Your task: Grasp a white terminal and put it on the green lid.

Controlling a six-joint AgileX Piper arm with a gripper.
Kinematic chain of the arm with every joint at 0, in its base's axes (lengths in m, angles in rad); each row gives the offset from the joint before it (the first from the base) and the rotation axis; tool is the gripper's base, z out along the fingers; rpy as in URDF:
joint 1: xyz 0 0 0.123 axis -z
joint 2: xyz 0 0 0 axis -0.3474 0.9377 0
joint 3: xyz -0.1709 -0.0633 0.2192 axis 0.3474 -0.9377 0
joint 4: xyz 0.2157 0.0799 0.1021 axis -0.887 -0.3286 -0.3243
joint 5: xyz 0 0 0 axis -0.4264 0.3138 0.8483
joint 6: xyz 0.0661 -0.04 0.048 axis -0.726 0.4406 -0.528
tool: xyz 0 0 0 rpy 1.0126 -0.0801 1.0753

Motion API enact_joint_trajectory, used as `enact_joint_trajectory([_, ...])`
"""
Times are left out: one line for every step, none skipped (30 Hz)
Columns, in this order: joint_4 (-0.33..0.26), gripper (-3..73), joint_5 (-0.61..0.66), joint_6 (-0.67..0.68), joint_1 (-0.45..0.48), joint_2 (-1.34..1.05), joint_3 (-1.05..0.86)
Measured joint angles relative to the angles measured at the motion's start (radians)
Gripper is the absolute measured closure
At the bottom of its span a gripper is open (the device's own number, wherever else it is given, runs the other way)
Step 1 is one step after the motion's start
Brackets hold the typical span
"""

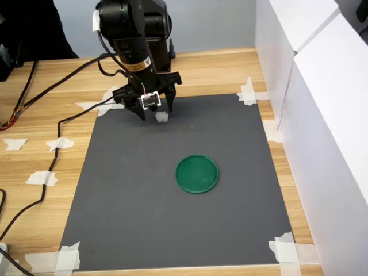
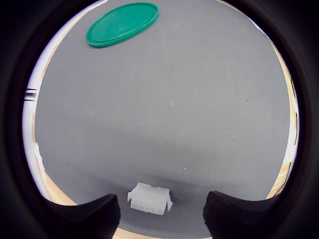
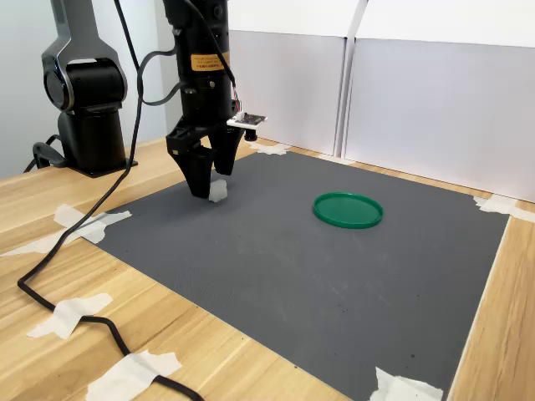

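The approach to the grasp is judged to be in hand. The tool is held spread and empty, pointed down at the grey mat, with the white terminal lying between its fingers. Closing on the terminal is called for next. The green lid is seen well apart, at about five o'clock from the terminal in the first exterior view.
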Motion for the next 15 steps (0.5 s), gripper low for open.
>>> enact_joint_trajectory([-0.002,-1.6,-0.001,0.0,0.0,0.007,0.0])
enact_joint_trajectory([-0.006,-1.5,-0.003,0.0,0.0,0.012,0.0])
enact_joint_trajectory([-0.009,-1.3,-0.006,0.001,0.0,0.017,0.0])
enact_joint_trajectory([-0.015,-1.2,-0.008,0.002,0.0,0.022,0.001])
enact_joint_trajectory([-0.021,-1.0,-0.008,0.005,0.0,0.026,0.001])
enact_joint_trajectory([-0.027,-0.8,-0.009,0.008,0.0,0.031,0.001])
enact_joint_trajectory([-0.032,-0.8,-0.01,0.009,0.0,0.034,0.001])
enact_joint_trajectory([-0.034,-0.8,-0.01,0.012,0.0,0.036,0.001])
enact_joint_trajectory([-0.037,-0.7,-0.012,0.015,0.0,0.039,0.001])
enact_joint_trajectory([-0.04,-0.6,-0.013,0.017,0.0,0.041,0.001])
enact_joint_trajectory([-0.041,-0.4,-0.013,0.021,0.0,0.043,0.001])
enact_joint_trajectory([-0.042,-0.2,-0.014,0.024,0.0,0.043,0.001])
enact_joint_trajectory([-0.043,0.3,-0.014,0.024,0.0,0.043,0.001])
enact_joint_trajectory([-0.043,1.1,-0.014,0.027,0.0,0.043,0.001])
enact_joint_trajectory([-0.043,1.9,-0.014,0.029,0.0,0.043,0.001])
